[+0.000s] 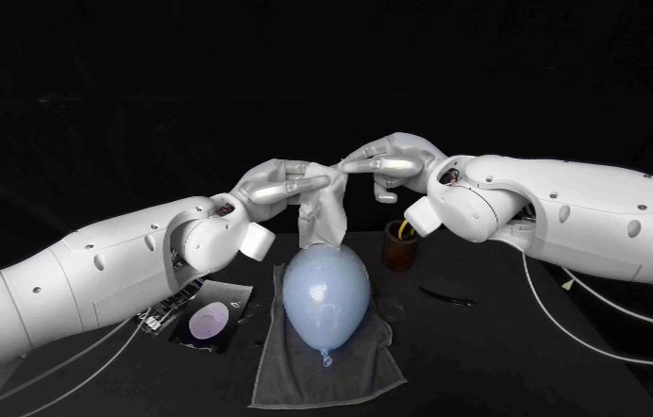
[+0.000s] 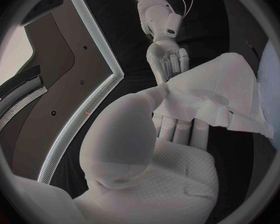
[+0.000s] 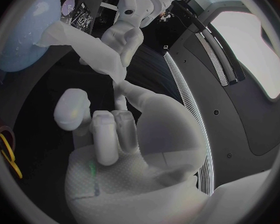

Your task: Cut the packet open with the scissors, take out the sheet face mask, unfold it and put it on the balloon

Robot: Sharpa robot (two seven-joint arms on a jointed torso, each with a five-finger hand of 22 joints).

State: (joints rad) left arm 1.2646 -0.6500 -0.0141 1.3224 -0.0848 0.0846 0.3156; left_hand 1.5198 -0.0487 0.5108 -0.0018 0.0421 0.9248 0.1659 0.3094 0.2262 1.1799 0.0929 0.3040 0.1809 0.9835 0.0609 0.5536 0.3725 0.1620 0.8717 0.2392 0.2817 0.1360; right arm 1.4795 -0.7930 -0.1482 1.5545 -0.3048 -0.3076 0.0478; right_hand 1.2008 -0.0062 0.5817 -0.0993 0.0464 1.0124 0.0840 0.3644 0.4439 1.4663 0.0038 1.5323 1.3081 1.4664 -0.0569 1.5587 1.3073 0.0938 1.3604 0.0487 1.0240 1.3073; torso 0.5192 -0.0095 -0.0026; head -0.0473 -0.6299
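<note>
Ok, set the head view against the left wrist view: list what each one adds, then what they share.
The head view adds the whole balloon lying on a grey cloth, with the packet on one side of it and a brown cup on the other. The left wrist view adds a close look at the mask, with the thumb of the left hand pressed on its edge and fingers beneath. Shared: both show the left hand, the right hand and the mask held between them.
</note>
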